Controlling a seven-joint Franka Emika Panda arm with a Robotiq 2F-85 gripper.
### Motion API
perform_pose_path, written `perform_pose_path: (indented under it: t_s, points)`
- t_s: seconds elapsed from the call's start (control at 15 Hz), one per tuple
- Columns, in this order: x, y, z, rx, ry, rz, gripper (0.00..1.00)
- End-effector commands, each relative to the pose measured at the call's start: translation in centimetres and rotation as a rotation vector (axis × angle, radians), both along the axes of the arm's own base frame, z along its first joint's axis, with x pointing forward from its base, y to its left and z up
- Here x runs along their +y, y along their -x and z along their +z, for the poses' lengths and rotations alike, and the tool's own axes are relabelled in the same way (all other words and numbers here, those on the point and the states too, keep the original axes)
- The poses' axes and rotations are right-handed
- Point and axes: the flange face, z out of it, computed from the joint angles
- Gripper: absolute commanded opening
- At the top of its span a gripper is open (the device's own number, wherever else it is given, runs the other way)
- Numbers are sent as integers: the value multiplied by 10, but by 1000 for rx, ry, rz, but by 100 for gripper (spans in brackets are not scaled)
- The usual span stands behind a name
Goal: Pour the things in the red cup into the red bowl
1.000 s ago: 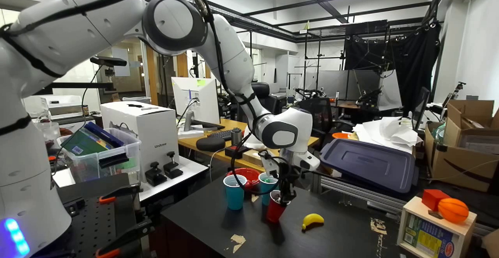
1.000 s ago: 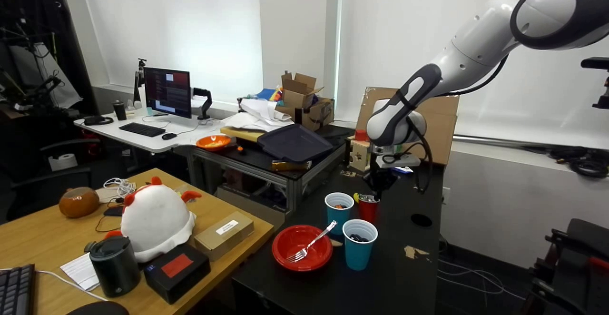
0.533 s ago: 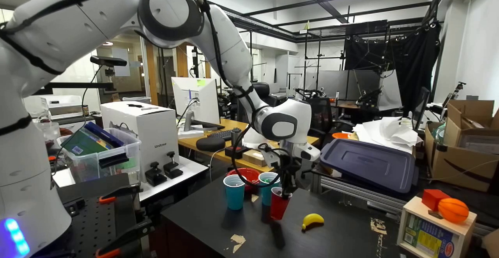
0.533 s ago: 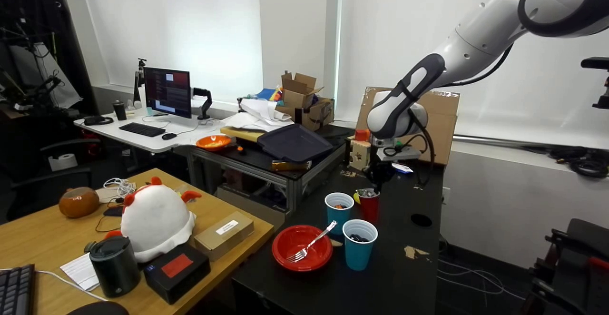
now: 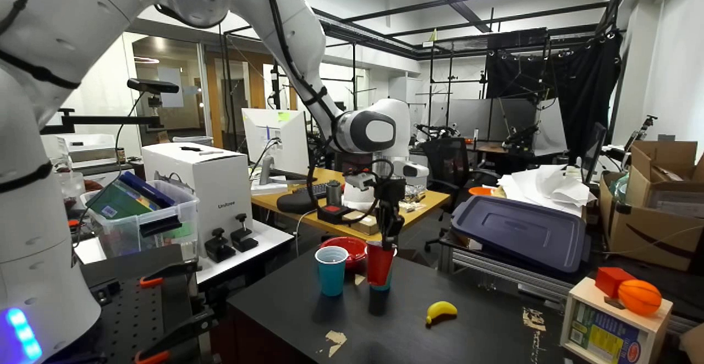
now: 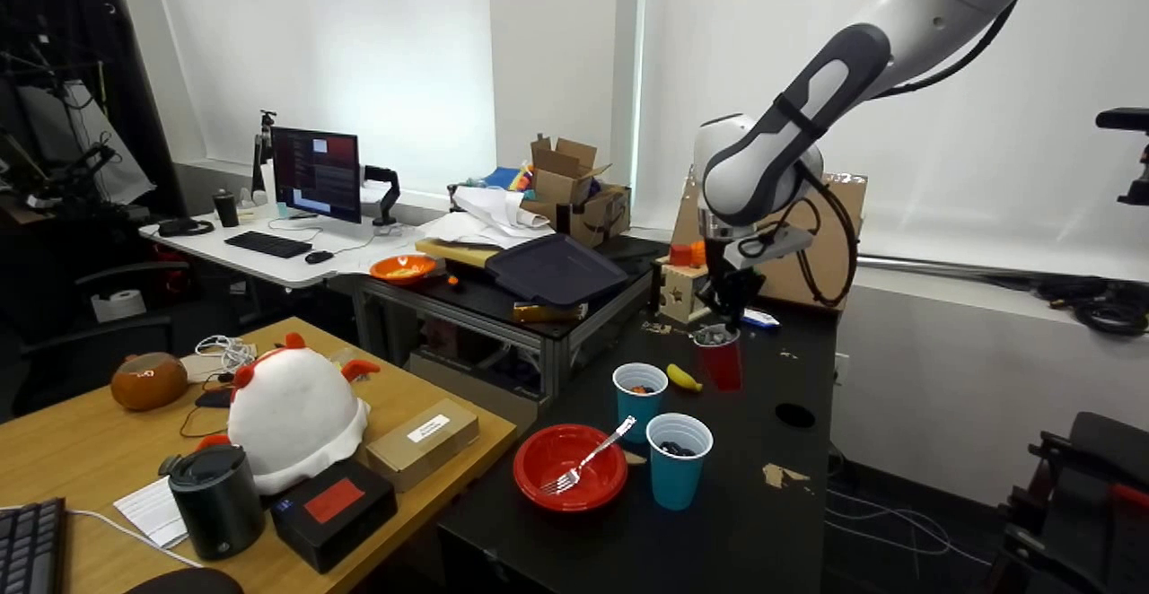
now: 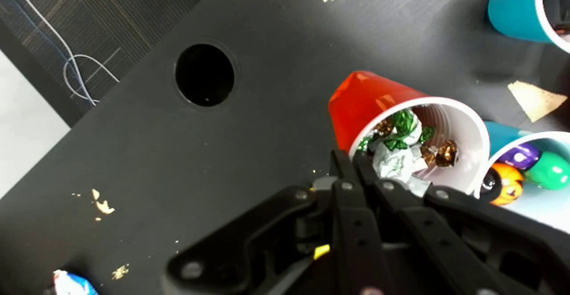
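While jaws pinch its rim [image 7: 438,101], red cup [image 7: 372,103] hangs below.

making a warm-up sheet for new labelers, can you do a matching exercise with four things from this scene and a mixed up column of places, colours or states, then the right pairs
Things:
1. red cup
2. red bowl
3. banana
4. orange ball

Places, colours and states:
A. on top of the wooden box
B. yellow, lying on the black table
C. held at its rim by the gripper
D. has a fork resting in it

Right pairs:
1-C
2-D
3-B
4-A
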Motion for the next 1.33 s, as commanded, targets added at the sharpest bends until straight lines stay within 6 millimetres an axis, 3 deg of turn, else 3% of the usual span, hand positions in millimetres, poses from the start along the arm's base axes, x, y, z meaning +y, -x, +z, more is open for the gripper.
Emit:
perform_pose_path:
  t_s: [0.0,0.33,0.67,0.87,1.27]
  points:
    - [27,23,46,72,71,44,1]
    - [60,15,82,184,152,135,1]
    - [85,-11,94,220,161,185,1]
    - [99,-26,90,237,153,203,1]
    - [127,-50,59,291,140,240,1]
